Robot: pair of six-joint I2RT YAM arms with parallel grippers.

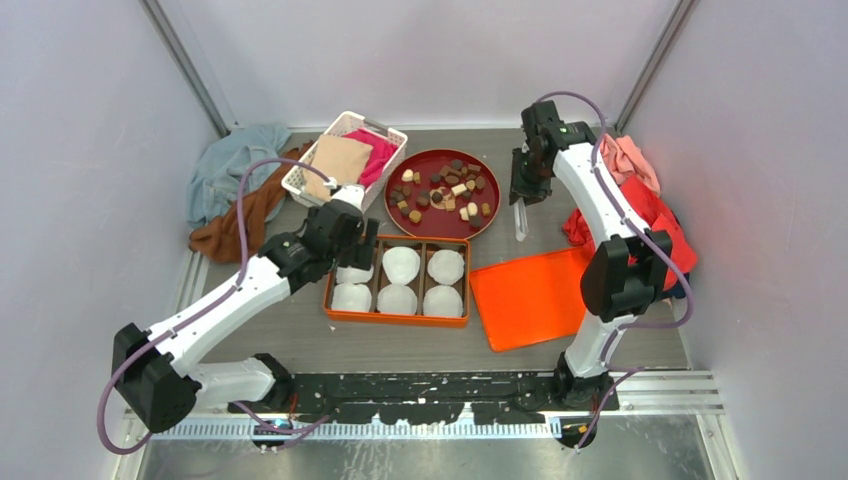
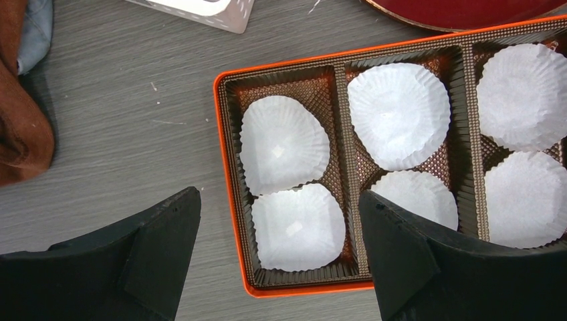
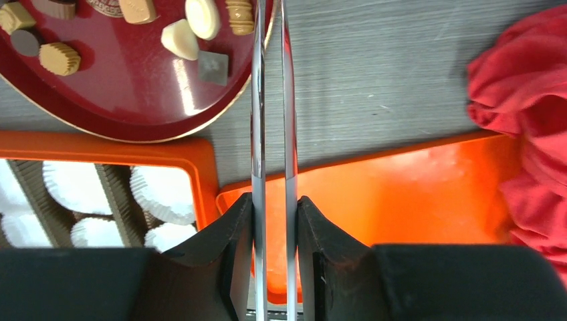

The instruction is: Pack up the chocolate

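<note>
The chocolate (image 1: 442, 188), several small dark, tan and cream pieces, lies on a round dark red plate (image 1: 445, 226); some pieces (image 3: 180, 39) show on that plate (image 3: 134, 100) in the right wrist view. An orange box (image 1: 395, 318) holds empty white paper cups (image 2: 284, 144) in a brown ribbed insert. My left gripper (image 1: 350, 245) is open and empty, hovering over the box's left end (image 2: 231, 200), its midpoint (image 2: 279, 196) above a cup. My right gripper (image 1: 527, 190) is shut on metal tongs (image 3: 289, 100), right of the plate; the tong tips (image 1: 519, 222) point down near the table.
An orange lid (image 1: 530, 295) lies right of the box. A white basket (image 1: 345, 155) with a tan pouch and pink cloth stands behind the box. Blue and brown cloths (image 1: 235, 200) lie at the left, red and pink cloths (image 1: 650, 215) at the right.
</note>
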